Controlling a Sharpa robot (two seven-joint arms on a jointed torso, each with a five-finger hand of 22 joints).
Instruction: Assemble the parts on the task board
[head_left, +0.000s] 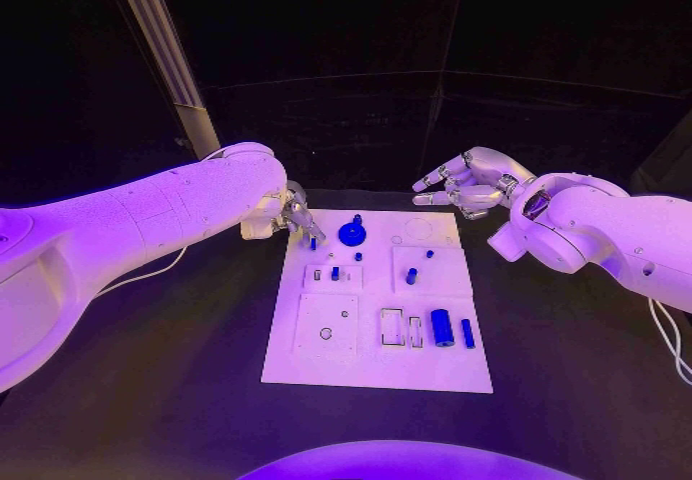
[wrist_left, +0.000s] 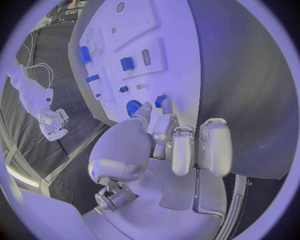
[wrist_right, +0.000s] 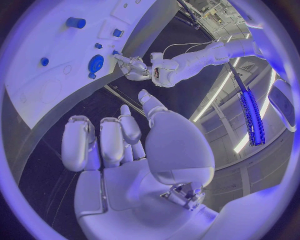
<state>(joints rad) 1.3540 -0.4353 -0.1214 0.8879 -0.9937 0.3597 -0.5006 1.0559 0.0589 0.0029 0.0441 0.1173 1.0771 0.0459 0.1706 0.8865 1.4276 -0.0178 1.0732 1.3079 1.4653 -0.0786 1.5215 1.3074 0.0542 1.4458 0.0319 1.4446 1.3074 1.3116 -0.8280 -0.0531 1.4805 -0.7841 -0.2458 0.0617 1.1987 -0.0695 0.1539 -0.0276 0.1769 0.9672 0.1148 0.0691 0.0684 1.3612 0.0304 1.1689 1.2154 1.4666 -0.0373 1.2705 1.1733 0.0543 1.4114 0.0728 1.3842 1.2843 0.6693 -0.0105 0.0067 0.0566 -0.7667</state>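
Nearest the robot on the task board (head_left: 378, 372) there's a fat blue cylinder (head_left: 441, 327) and a thinner blue bar (head_left: 467, 333) lying side by side at the near right, next to a couple of rectangular slots. Mid-board, a few small blue pegs (head_left: 411, 276) sit in or on the raised white panels. Up at the far end is a round blue knob-like part (head_left: 352, 235).

The left hand (head_left: 293, 216) is right at the far left corner of the board. In the left wrist view its fingertips (wrist_left: 147, 111) are down around a small blue piece (wrist_left: 160, 101), just beside the round blue part (wrist_left: 133, 107) — whether it's actually pinching it or just touching, I can't tell. The right hand (head_left: 464, 185) hovers beyond the far right corner, fingers loosely spread, holding nothing, well off the board.

If the left is seating or picking that little piece, I'd keep the approach straight down and the fingertips narrow — the round part is close enough to get bumped. Keep the piece upright and don't drag it across the plate. The right hand is best left where it is, out of the way.

Labels or writing: none I can read anywhere on the board or parts.
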